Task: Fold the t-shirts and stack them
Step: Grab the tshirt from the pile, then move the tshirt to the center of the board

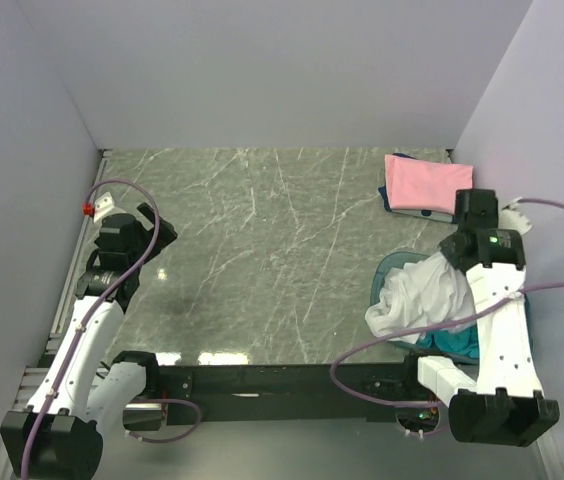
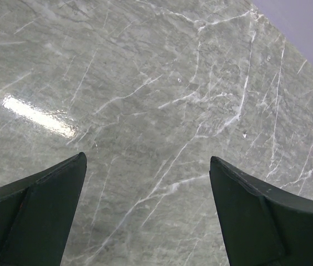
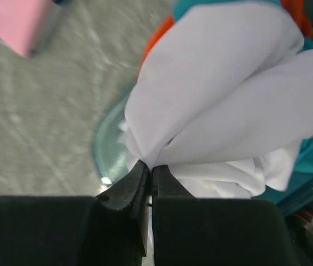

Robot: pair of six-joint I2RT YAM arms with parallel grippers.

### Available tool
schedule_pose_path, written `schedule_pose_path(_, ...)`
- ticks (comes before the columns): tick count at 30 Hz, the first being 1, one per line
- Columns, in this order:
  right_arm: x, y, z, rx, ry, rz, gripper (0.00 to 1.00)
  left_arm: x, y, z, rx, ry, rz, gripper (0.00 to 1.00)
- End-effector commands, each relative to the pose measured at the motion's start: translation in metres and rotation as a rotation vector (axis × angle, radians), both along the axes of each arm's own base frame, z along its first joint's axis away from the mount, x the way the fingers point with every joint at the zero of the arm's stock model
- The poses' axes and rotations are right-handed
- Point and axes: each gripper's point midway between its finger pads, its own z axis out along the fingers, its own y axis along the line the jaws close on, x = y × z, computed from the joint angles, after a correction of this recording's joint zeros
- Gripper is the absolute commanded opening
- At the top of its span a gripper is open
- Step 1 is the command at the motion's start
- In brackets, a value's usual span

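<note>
The white t-shirt [image 1: 417, 300] hides most of the basket [image 1: 384, 275].

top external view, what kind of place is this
Likely a robot lab cell: left arm and right arm bolted to a marble-patterned table, plain walls, a basket with a white t-shirt.

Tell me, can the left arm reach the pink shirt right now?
Probably not. The pink t-shirt lies folded in the far right corner, while the left gripper hangs open over bare table at the left edge, the whole table between them.
</note>
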Motion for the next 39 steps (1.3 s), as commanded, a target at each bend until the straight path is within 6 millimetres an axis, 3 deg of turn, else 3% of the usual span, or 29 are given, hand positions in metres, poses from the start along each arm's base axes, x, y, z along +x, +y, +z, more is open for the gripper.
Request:
schedule_pose_path(1, 0.01, -0.01, 0.072, -0.068, -0.205, -0.016, 0.0, 0.009, -0.003, 0.019, -0.031, -0.06, 0.002, 0.98)
schedule_pose_path(5, 0.02, -0.009, 0.134, -0.104, -0.414, 0.023, 0.0, 0.012, -0.001, 0.024, -0.033, -0.069, 0.019, 0.98)
schedule_pose_path(9, 0.037, 0.014, 0.215, -0.113, -0.771, 0.185, 0.0, 0.014, 0.001, 0.033, -0.026, -0.086, 0.029, 0.98)
schedule_pose_path(12, 0.038, 0.031, 0.263, -0.133, -0.982, 0.294, 0.0, 0.014, 0.002, 0.036, -0.023, -0.092, 0.03, 0.98)
schedule_pose_path(16, 0.046, 0.065, 0.305, -0.095, -1.131, 0.49, 0.0, 0.014, 0.002, 0.041, -0.023, -0.103, 0.035, 0.98)
schedule_pose_path(18, 0.059, 0.09, 0.31, -0.019, -1.141, 0.61, 0.0, 0.014, 0.003, 0.043, -0.024, -0.111, 0.037, 0.98)
schedule_pose_path(19, 0.06, 0.099, 0.322, -0.009, -1.168, 0.651, 0.0, 0.015, 0.003, 0.045, -0.024, -0.116, 0.041, 0.97)
schedule_pose_path(20, 0.071, 0.109, 0.32, 0.014, -1.149, 0.695, 0.0, 0.014, 0.005, 0.047, -0.03, -0.12, 0.056, 0.98)
schedule_pose_path(22, 0.076, 0.142, 0.332, 0.045, -1.158, 0.796, 0.0, 0.012, 0.016, 0.048, -0.03, -0.121, 0.129, 0.99)
schedule_pose_path(24, 0.081, 0.159, 0.34, 0.001, -1.162, 0.849, 0.0, 0.009, 0.023, 0.051, -0.041, -0.132, 0.189, 0.99)
schedule_pose_path(25, 0.072, 0.185, 0.353, 0.033, -1.196, 0.931, 0.0, 0.009, 0.024, 0.053, -0.042, -0.136, 0.194, 0.99)
schedule_pose_path(26, 0.083, 0.198, 0.35, 0.05, -1.176, 0.961, 0.0, 0.008, 0.025, 0.053, -0.042, -0.138, 0.198, 0.99)
schedule_pose_path(28, 0.085, 0.234, 0.359, 0.12, -1.191, 1.057, 0.0, 0.007, 0.025, 0.057, -0.041, -0.148, 0.194, 0.99)
schedule_pose_path(33, 0.094, 0.298, 0.36, 0.225, -1.17, 1.198, 0.0, -0.002, 0.029, 0.059, -0.026, -0.142, 0.208, 0.99)
schedule_pose_path(35, 0.117, 0.32, 0.333, 0.312, -1.077, 1.183, 0.13, -0.007, 0.029, 0.058, -0.016, -0.133, 0.204, 1.0)
schedule_pose_path(36, 0.127, 0.323, 0.309, 0.327, -0.985, 1.157, 0.21, -0.008, 0.029, 0.057, -0.012, -0.128, 0.199, 0.99)
schedule_pose_path(37, 0.15, 0.329, 0.28, 0.317, -0.897, 1.118, 0.43, -0.01, 0.029, 0.056, -0.009, -0.12, 0.193, 0.99)
schedule_pose_path(39, 0.168, 0.328, 0.224, 0.254, -0.7, 1.1, 0.64, -0.013, 0.028, 0.051, -0.003, -0.093, 0.186, 0.99)
